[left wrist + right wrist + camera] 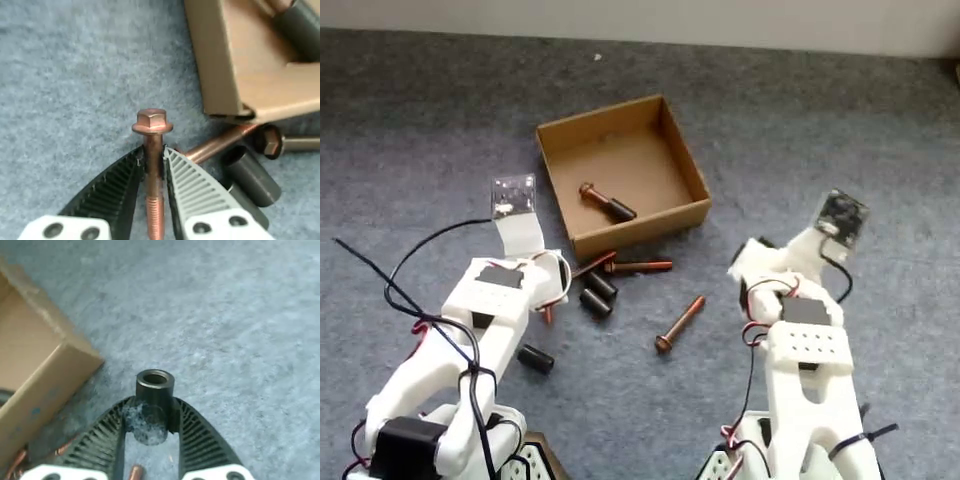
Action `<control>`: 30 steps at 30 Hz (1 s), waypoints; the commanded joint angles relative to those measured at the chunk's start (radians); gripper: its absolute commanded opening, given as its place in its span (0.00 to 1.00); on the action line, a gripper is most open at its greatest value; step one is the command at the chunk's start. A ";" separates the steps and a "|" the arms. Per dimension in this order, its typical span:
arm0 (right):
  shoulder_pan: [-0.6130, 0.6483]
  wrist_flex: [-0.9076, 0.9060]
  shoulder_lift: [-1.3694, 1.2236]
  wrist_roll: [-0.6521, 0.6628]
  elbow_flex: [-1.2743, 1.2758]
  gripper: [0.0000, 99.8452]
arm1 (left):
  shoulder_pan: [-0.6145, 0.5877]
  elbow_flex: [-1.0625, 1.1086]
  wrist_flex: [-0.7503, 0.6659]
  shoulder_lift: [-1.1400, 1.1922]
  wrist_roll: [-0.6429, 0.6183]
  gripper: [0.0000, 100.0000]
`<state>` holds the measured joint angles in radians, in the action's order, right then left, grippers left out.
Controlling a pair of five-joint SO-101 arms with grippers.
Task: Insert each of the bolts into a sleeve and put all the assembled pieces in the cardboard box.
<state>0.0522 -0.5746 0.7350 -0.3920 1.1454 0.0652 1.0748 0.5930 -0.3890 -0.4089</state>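
My left gripper (154, 150) is shut on the shank of a copper bolt (152, 122), whose hex head sticks out past the fingertips, just above the carpet. In the high view this gripper (552, 300) sits near the front left corner of the cardboard box (692, 165). My right gripper (153, 402) is shut on a black sleeve (155, 382), bore end outward, to the right of the box (45, 375); it also shows in the high view (745, 275). One assembled bolt and sleeve (606, 203) lies inside the box.
Loose on the grey carpet in front of the box lie three bolts (638, 266) (680, 323), a pair of black sleeves (598, 293) and a third sleeve (535, 358). A bolt (220, 142) and a sleeve (252, 177) lie close beside my left gripper.
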 commanded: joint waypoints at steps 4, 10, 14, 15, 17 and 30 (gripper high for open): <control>0.168 0.013 0.058 0.158 -0.013 0.00 | -0.005 -0.054 0.051 -0.285 0.101 0.00; 0.297 -0.041 0.303 0.267 -0.005 0.00 | -0.002 -0.031 0.069 -0.676 0.103 0.00; 0.406 -0.079 0.460 0.322 -0.004 0.00 | 0.001 -0.030 0.066 -0.851 0.098 0.00; 0.435 -0.082 0.483 0.328 -0.002 0.00 | 0.001 -0.030 0.066 -0.881 0.098 0.00; 0.492 -0.081 0.515 0.345 0.010 0.00 | 0.001 -0.031 0.063 -0.941 0.097 0.00; 0.799 0.153 0.659 0.586 0.208 0.00 | 0.102 0.079 0.035 -1.316 0.103 0.00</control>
<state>0.7963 -0.5071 1.3594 0.1373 1.3341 0.1005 1.1224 0.6575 -1.6103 -0.3153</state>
